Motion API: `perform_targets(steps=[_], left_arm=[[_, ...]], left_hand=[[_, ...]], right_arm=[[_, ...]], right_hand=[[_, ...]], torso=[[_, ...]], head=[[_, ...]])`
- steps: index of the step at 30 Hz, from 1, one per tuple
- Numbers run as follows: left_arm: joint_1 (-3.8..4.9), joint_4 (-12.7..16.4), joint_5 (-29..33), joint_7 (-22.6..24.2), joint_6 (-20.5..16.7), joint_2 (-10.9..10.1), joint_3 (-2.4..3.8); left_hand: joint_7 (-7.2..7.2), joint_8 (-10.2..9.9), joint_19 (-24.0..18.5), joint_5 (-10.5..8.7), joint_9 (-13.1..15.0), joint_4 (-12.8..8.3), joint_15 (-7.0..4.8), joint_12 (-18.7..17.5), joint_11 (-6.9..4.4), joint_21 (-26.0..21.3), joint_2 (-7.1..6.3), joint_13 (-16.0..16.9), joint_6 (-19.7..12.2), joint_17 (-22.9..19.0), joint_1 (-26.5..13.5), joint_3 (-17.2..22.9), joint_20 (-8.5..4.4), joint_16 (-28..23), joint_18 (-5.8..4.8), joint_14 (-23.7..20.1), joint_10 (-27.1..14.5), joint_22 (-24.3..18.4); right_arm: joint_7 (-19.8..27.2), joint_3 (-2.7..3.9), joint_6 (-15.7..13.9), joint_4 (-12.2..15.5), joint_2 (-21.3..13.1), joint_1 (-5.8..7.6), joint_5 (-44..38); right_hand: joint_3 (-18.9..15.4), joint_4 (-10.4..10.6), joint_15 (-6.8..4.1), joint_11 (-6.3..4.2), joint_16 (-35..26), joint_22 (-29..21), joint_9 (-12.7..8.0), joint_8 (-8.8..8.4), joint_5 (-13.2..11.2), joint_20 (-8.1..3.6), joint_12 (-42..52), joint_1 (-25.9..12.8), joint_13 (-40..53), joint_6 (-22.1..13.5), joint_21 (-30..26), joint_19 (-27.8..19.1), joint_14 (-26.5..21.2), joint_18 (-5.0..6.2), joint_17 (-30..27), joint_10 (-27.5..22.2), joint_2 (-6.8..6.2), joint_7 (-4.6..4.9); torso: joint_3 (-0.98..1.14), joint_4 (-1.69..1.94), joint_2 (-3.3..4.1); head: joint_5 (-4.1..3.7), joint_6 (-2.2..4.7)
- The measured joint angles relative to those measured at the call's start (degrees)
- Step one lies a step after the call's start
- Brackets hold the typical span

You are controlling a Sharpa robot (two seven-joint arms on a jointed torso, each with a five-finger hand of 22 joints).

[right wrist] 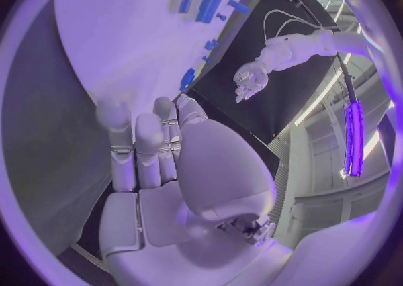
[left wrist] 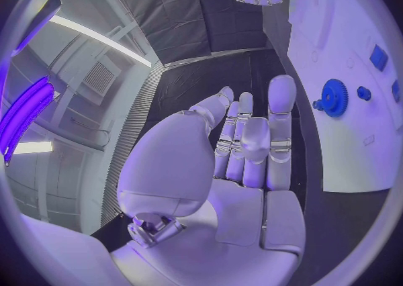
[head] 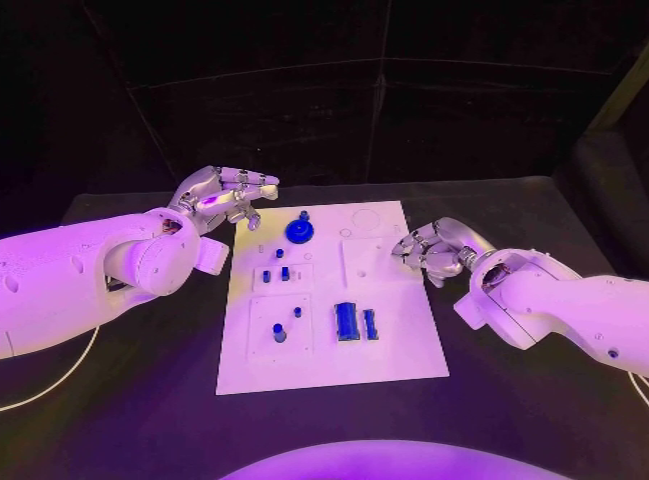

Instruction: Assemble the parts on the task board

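Between the two hands lies the task board (head: 396, 350), flat on the black table (head: 526, 420), with its blue parts spread over it. Just beside the left hand (head: 226, 200), toward the right hand, a blue gear (head: 298, 232) stands on the board with a small blue peg (head: 305, 215) just past it; the left wrist view shows the gear (left wrist: 334, 97) near that hand's fingertips (left wrist: 281, 91). Two long blue blocks (head: 354, 322) sit side by side, nearer the robot than the right hand (head: 437, 250), and several small blue pieces (head: 275, 274) lie nearer the robot than the left hand. Both hands hold nothing: the left hovers at the board's far corner with fingers loosely apart, and the right hangs at the opposite edge with fingers partly curled but not closed.

As a judgement, the small pieces sit close together, so a reach for one could nudge its neighbours out of place. The board seems to rest loose on the table, and a sideways push from either hand might slide it.

Hard to make out: whether each blue piece is seated in a socket or merely lying on the plate, what shape the smallest pieces are, and what the faint round outline (head: 367, 216) beyond the right hand is for
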Motion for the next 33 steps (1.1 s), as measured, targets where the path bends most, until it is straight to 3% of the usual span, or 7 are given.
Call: perform_targets(steps=[5, 10, 15, 19, 25, 30, 33], left_arm=[[0.00, -0.98, 3.15, 2.34, -2.25, 0.66, 0.00], [-0.01, -2.42, 5.83, 3.97, -4.14, 1.89, 0.00], [-0.31, -5.14, 8.21, 5.15, -5.32, 3.34, 0.00], [-0.90, -7.01, 9.52, 5.84, -5.77, 4.53, 0.03], [-2.50, -8.58, 10.86, 6.43, -6.23, 6.08, 0.00], [-2.83, -8.16, 10.82, 6.27, -6.48, 5.83, 0.49], [-4.01, -6.85, 10.63, 6.25, -7.30, 5.79, 1.41]], left_hand=[[-0.53, 0.40, -4.26, 0.00, -0.18, 0.42, 0.25, 0.12, -0.02, -7.29, 0.29, -0.21, 0.10, -15.02, -0.29, -0.42, 0.23, -10.40, 0.53, -8.52, -0.69, -4.94], [0.10, -0.12, -11.22, 0.06, -0.88, 0.82, 1.57, -2.48, 1.13, -15.10, -0.06, -2.04, -1.14, -23.79, -0.63, -0.27, 1.31, -23.64, 0.53, -16.56, -2.41, -10.09], [0.51, -1.47, -22.67, 0.43, -1.55, 1.94, 5.14, -6.25, 2.35, -26.93, -0.59, -4.54, -2.16, -32.37, -1.17, 0.66, 4.45, -40.57, 0.42, -22.92, -3.35, -18.51], [-0.08, -2.56, -29.50, 0.43, -1.68, 2.39, 7.68, -9.37, 4.04, -33.89, -0.63, -6.37, -2.74, -37.51, -1.21, 0.20, 7.32, -50.13, -0.11, -26.33, -3.83, -24.32], [-1.48, -3.68, -33.28, 0.29, -1.83, 2.47, 8.48, -12.74, 5.60, -35.42, -0.64, -6.95, -4.65, -41.47, -1.69, -1.09, 9.91, -56.75, -0.10, -27.65, -6.05, -29.05], [-2.79, -5.64, -39.84, -1.31, -3.66, 2.77, 7.05, -15.33, 3.75, -37.20, 1.21, -8.68, -13.64, -43.53, -14.11, -4.25, 7.37, -59.47, -0.10, -35.52, -15.74, -33.03], [-3.62, -6.30, -43.66, -1.68, -4.39, 2.85, 6.17, -16.25, 2.70, -37.83, 1.91, -9.39, -18.88, -44.64, -21.34, -6.05, 5.75, -60.92, -1.39, -40.17, -21.36, -35.24]], right_arm=[[10.68, 0.00, -0.22, -6.45, 3.20, 0.67, 14.76], [19.19, 0.11, 0.24, -12.15, 6.70, 0.85, 26.23], [24.95, 0.15, 1.47, -16.93, 9.86, 0.91, 33.53], [27.77, 0.18, 2.67, -20.17, 11.71, 0.91, 36.75], [29.89, 0.21, 4.21, -23.54, 13.58, 0.91, 39.00], [29.81, 0.51, 3.92, -22.62, 13.22, 0.52, 39.06], [29.85, 1.11, 3.16, -20.56, 12.67, -0.20, 39.54]], right_hand=[[2.94, 1.67, 3.33, 2.58, -25.42, -15.63, -3.27, -3.06, -1.24, 2.93, -17.07, 3.41, -17.38, -1.34, -19.37, -7.67, -8.78, 0.53, -17.28, -2.22, -1.72, 2.78], [5.74, 3.07, 6.31, 4.37, -39.52, -24.11, -6.49, -5.44, -4.11, 5.89, -24.84, 5.21, -28.66, -0.93, -31.83, -11.93, -14.91, 0.52, -26.04, -0.97, -3.46, 3.26], [7.14, 2.92, 7.73, 5.22, -47.50, -30.89, -10.52, -5.87, -7.27, 7.81, -28.52, 4.75, -37.27, -0.93, -40.58, -10.81, -15.15, 0.52, -33.68, 0.80, -4.60, 3.26], [8.01, 2.05, 8.01, 5.49, -51.16, -35.02, -13.73, -5.87, -7.65, 8.58, -30.53, 3.93, -42.49, -0.66, -45.60, -8.84, -14.23, 0.51, -39.14, 2.02, -4.84, 3.53], [8.04, 1.11, 8.46, 5.87, -51.40, -37.38, -15.81, -5.90, -8.02, 8.86, -31.66, 2.00, -44.96, -0.56, -48.47, -8.20, -14.92, 0.51, -42.81, 2.32, -4.58, 3.26], [6.51, -0.82, 7.46, 4.54, -53.28, -39.88, -17.28, -7.78, -10.19, 6.81, -33.80, -12.20, -46.81, -8.96, -49.62, -17.81, -25.00, 0.42, -44.37, -7.79, -4.00, 1.58], [5.96, -2.06, 5.91, 3.70, -53.90, -41.13, -18.15, -8.53, -11.43, 5.55, -34.61, -20.69, -47.54, -14.19, -51.19, -23.72, -31.20, -0.89, -45.27, -13.93, -3.78, 0.56]], torso=[[-0.31, -0.01, -0.43], [-0.65, -0.04, -0.97], [-0.76, -0.44, -1.72], [-0.70, -0.65, -2.26], [-0.49, -0.68, -2.99], [-0.49, -0.62, -3.09], [-0.45, -0.42, -3.62]], head=[[-0.21, 0.96], [-0.23, 2.21], [0.02, 3.58], [-0.04, 4.69], [-0.35, 6.36], [-0.33, 6.36], [-0.16, 6.84]])
